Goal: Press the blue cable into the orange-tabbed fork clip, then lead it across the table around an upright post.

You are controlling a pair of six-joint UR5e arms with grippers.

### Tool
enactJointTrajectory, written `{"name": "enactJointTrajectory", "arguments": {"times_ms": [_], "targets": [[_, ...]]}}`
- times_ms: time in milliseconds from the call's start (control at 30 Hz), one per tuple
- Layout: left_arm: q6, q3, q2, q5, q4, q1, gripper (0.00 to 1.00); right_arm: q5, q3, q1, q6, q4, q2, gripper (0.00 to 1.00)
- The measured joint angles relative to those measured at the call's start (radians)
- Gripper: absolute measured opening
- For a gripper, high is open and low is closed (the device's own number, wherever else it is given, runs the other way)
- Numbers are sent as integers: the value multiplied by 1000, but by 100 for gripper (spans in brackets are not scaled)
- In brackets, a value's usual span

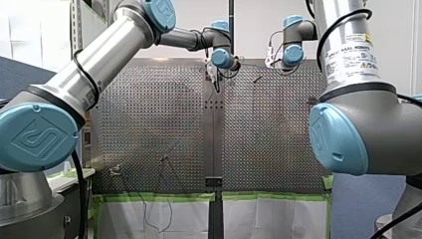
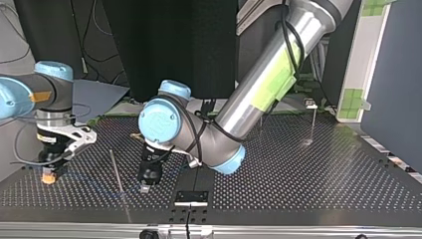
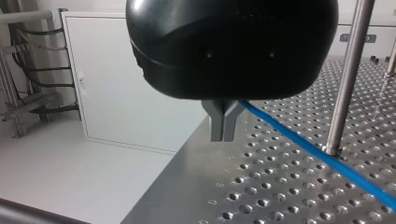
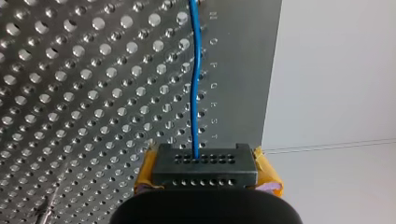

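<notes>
My left gripper [image 3: 224,137] has its 2 metal fingers pinched together on the blue cable [image 3: 299,140]. The cable runs low over the table [image 3: 280,196], just beside the base of 1 upright post [image 3: 348,79], and reaches my right gripper [image 4: 204,168], which holds it. I cannot make out the fork clip. If I pull too hard, the cable could slip from the pinch or ride up the post.

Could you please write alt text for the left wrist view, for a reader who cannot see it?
My left gripper, jaws shut on the blue cable, hangs just above the perforated table. The cable runs away past the foot of an upright metal post.
</notes>
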State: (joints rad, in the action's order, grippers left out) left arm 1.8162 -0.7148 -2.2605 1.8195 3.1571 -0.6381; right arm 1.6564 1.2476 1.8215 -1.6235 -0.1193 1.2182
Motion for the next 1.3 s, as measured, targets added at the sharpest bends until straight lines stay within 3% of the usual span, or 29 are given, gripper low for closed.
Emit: {"name": "enactJointTrajectory", "arguments": {"times_ms": [300,533,767,967,1300], "targets": [[3,6,-36,-22,-1,-6,0,-21,-7,-13,-1,-9,-17,0],[7,0,-41,-25,0,-2,0,-32,-7,-13,-3,-18,-45,0],[6,-3,-88,-30,2,-9,0,-47,-7,-8,-4,-28,-78,0],[6,-2,-132,-34,1,-16,0,-50,-7,-5,-4,-28,-118,0],[3,-31,-147,-29,-9,-22,0,-47,14,-2,-6,-25,-172,0]]}}
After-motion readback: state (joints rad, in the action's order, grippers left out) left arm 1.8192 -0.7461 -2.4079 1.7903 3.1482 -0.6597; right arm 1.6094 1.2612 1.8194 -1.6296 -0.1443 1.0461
